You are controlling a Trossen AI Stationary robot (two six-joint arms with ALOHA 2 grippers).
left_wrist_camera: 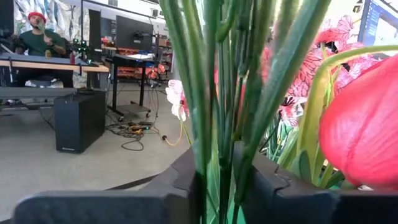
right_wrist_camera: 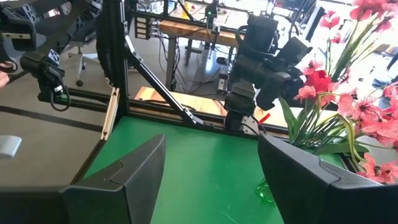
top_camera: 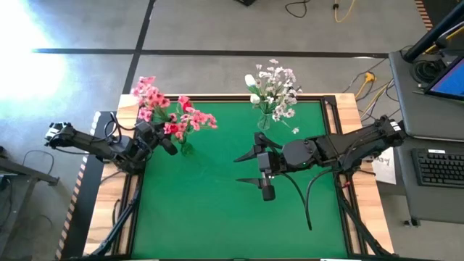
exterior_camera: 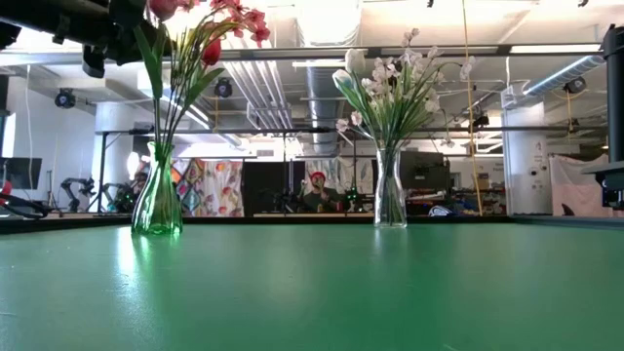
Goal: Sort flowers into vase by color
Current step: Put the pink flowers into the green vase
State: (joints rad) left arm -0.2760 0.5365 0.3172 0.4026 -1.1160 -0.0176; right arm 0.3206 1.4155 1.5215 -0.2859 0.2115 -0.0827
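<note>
A green glass vase [top_camera: 186,147] [exterior_camera: 157,205] stands at the mat's far left. It holds pink blossoms and red buds [top_camera: 170,112] [exterior_camera: 210,19]. A clear vase [top_camera: 264,122] [exterior_camera: 390,190] at the far middle holds white flowers [top_camera: 274,88] [exterior_camera: 390,83]. My left gripper [top_camera: 168,143] [left_wrist_camera: 217,180] is level beside the green vase's bouquet, above the vase's mouth, shut on green stems. A red bud [left_wrist_camera: 364,130] is close by it. My right gripper [top_camera: 250,168] [right_wrist_camera: 211,174] hovers open over the mat's middle, holding nothing. My left gripper has green flower stems [left_wrist_camera: 214,155] between its two fingers. It comes level from the table's left side, with the fingers lying across the stems. The stems stand upright, with their lower ends in the green vase. How many stems it holds I cannot tell.
The green mat [top_camera: 217,210] between and in front of the two vases is bare. The table's wooden border [top_camera: 348,109] and dark frame rails run around it. A desk with a keyboard [top_camera: 442,167] stands off the right side. A person sits far behind the table [exterior_camera: 317,190].
</note>
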